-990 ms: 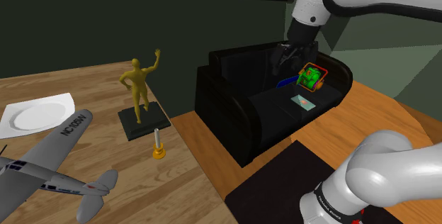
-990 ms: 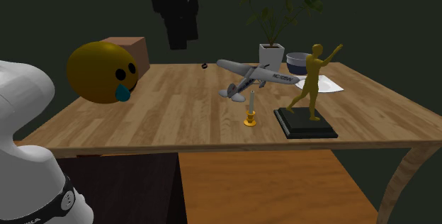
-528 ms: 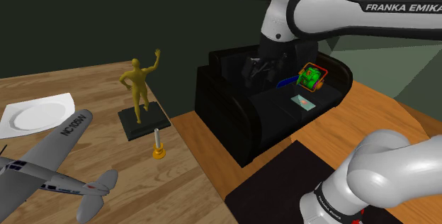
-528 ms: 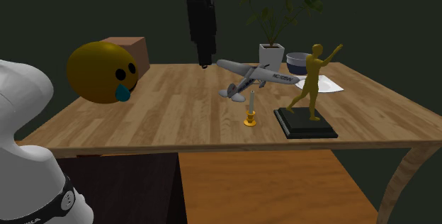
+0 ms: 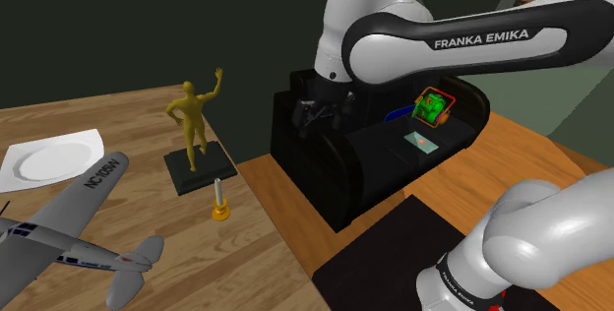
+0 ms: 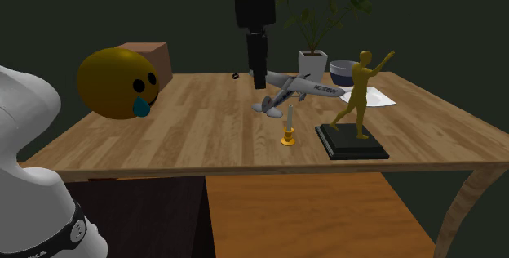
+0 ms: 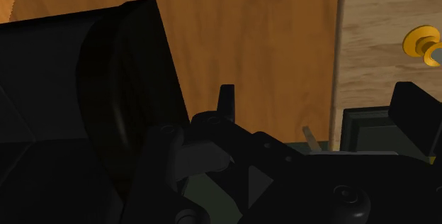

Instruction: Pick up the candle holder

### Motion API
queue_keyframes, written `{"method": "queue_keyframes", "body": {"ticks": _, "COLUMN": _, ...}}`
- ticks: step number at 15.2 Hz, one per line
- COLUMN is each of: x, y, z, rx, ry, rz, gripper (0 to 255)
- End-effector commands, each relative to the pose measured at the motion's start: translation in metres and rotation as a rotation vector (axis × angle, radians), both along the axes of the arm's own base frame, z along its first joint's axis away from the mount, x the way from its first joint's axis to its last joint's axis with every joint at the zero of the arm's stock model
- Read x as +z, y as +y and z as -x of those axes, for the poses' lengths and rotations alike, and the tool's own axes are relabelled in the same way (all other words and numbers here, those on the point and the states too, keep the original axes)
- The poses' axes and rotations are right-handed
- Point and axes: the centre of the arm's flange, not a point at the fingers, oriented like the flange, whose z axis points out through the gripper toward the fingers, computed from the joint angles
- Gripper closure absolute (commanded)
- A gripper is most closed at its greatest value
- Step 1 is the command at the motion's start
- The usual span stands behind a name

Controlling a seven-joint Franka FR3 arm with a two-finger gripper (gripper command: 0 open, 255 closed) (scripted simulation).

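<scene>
Wooden table [image 6: 188, 134] holds the yellow candle holder [image 6: 288, 130] upright, near the statue [image 6: 359, 93]; approach step looks underway, jaws high and apart from it, state unclear, next: lower and straddle its stem.

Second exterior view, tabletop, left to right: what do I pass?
Yellow ball with a crying face → small orange candle holder with pale candle → gold human figurine on black base. Grey model aeroplane and potted plant overlap these, so omitted.
</scene>
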Motion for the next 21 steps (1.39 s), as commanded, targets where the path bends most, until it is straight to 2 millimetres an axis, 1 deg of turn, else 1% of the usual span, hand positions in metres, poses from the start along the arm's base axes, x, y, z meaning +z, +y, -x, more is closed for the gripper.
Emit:
{"method": "queue_keyframes", "body": {"ticks": 1, "x": -0.013, "y": 0.022, "z": -0.011, "rx": -0.004, "ry": -0.005, "rz": -0.004, "gripper": 0}}
{"method": "queue_keyframes", "body": {"ticks": 20, "x": -0.132, "y": 0.209, "z": -0.118, "rx": -0.036, "ry": -0.045, "rz": -0.024, "gripper": 0}}
{"method": "queue_keyframes", "body": {"ticks": 21, "x": -0.135, "y": 0.213, "z": -0.12, "rx": -0.037, "ry": -0.046, "rz": -0.025, "gripper": 0}}
